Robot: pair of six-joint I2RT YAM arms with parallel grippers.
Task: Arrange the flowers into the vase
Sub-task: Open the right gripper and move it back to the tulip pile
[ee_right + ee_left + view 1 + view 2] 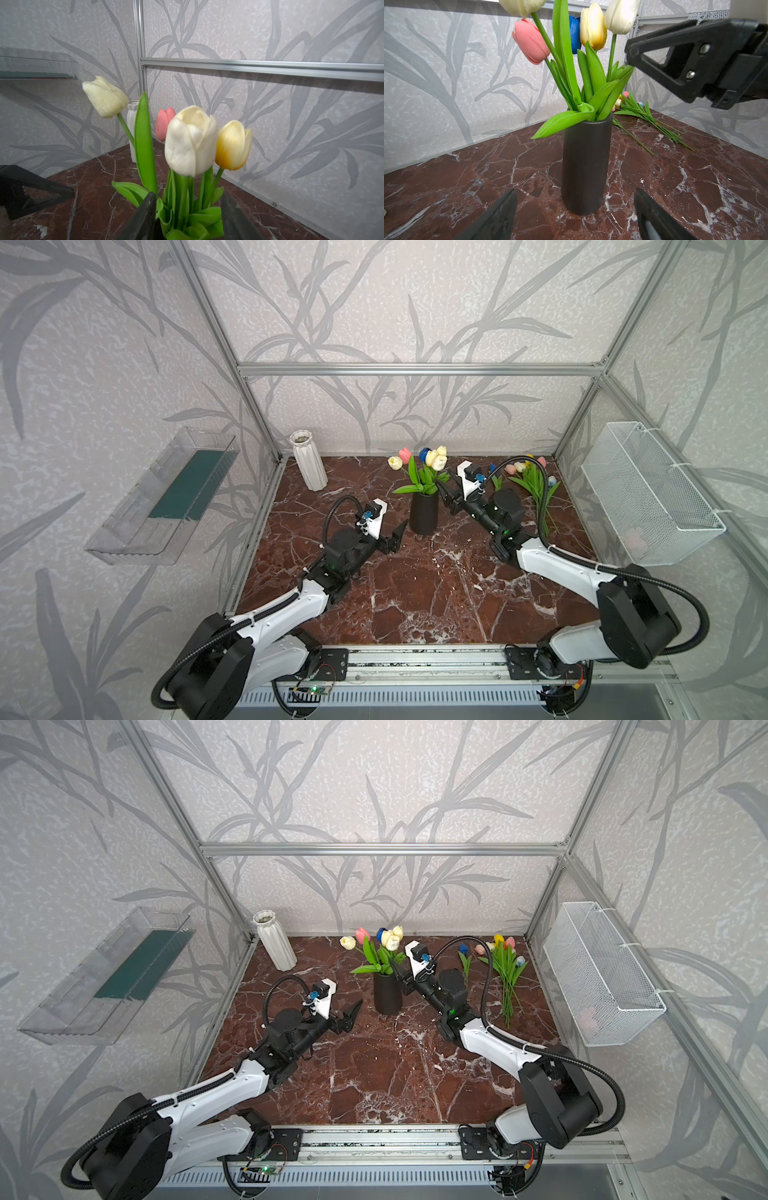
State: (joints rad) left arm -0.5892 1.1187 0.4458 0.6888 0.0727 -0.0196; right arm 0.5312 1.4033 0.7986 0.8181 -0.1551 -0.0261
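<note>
Black and cylindrical, the vase (424, 514) stands upright in the middle of the marble surface (415, 597). It holds six tulips (422, 470), stems near vertical and heads up, with one cream head leaning left. The loose flowers (534, 489) lie flat at the right rear, long axes running front to back, heads toward the back wall. The right claw (189, 194) sits at the vase rim, jaws apart around the stems without pinching them. The left claw (398, 536) gapes wide just left of the vase.
</note>
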